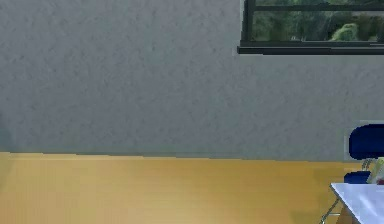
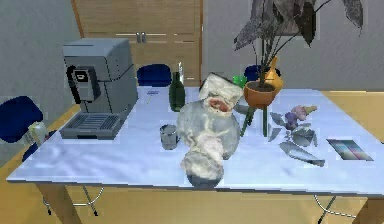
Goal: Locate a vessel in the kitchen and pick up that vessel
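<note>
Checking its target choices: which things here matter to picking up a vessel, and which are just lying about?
Job, as possible vessels: small grey cup, dark bottle.
Lying about: coffee machine, white bust, potted plant, blue chair.

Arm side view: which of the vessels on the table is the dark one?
The tall narrow-necked bottle, upright between the coffee machine and the white bust. The small cup in front of it is grey and squat; the plant pot is orange.

Grey coffee machine [image 2: 98, 85] on white table [image 2: 120, 162], pale bust [image 2: 212, 128] mid-table, blue chair [image 1: 368, 142], dark-framed window [image 1: 315, 24]
</note>
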Available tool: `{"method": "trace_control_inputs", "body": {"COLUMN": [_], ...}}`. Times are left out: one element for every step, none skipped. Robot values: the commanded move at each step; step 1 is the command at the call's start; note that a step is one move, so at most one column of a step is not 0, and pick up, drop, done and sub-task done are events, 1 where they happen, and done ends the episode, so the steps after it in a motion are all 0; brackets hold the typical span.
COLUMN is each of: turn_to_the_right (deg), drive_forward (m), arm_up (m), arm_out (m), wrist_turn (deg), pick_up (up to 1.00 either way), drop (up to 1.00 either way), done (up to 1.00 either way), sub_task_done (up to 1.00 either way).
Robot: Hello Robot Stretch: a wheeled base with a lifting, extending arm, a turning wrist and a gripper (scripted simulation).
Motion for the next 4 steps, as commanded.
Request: {"method": "trace_control_inputs", "body": {"turn_to_the_right": [0.0,0.0,0.0,0.0], "drive_forward": [0.0,0.0,0.0,0.0], "arm_up": [0.36,0.0,0.0,0.0], "arm_out": [0.0,0.46,0.0,0.0], "wrist_turn": [0.0,0.0,45.0,45.0], "pick_up": [0.0,0.0,0.0,0.0], "drop": [0.0,0.0,0.0,0.0], "done": [0.0,0.0,0.0,0.0], "sub_task_done": [0.0,0.0,0.0,0.0]}}
